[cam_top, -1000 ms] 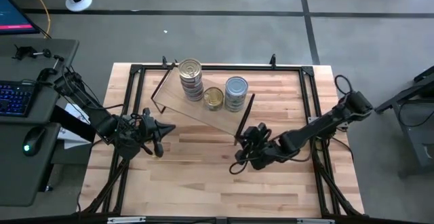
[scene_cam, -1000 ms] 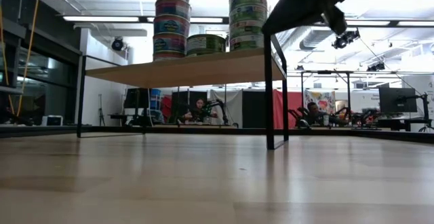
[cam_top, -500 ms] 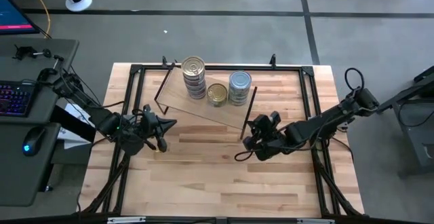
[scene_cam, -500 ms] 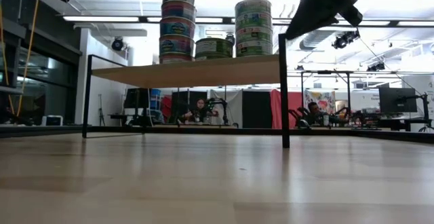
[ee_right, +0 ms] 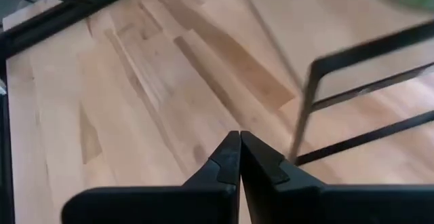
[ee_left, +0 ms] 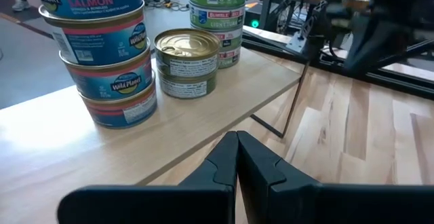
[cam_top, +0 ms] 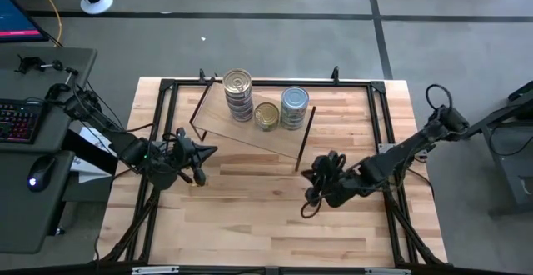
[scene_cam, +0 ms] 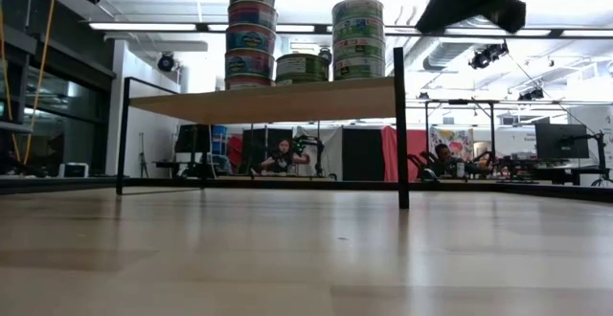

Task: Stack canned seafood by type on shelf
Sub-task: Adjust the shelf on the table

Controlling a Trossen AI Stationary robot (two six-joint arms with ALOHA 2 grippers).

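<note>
**Right arm pulled back from the shelf, nothing in either grip**

Since the earlier frames the right gripper has drawn away from the shelf's near corner toward the front of the table, while the shelf and tins sit where they were half a second ago. The right arm reaches in low from the table's right edge, its forearm angled across the wood; its fingers are pressed together and hold nothing, hanging over bare tabletop beside a black shelf leg.

The left gripper waits just off the shelf's left end, its fingers likewise closed and empty, pointing at the tins.

The shelf, a light-wood board on thin black legs, stands at the back middle of the table. On it are three groups close together: a tall stack of blue-and-red salmon tins, a short stack of gold-topped tins beside it, and a stack of green-labelled tins to the right of those, silver-topped from above.
</note>
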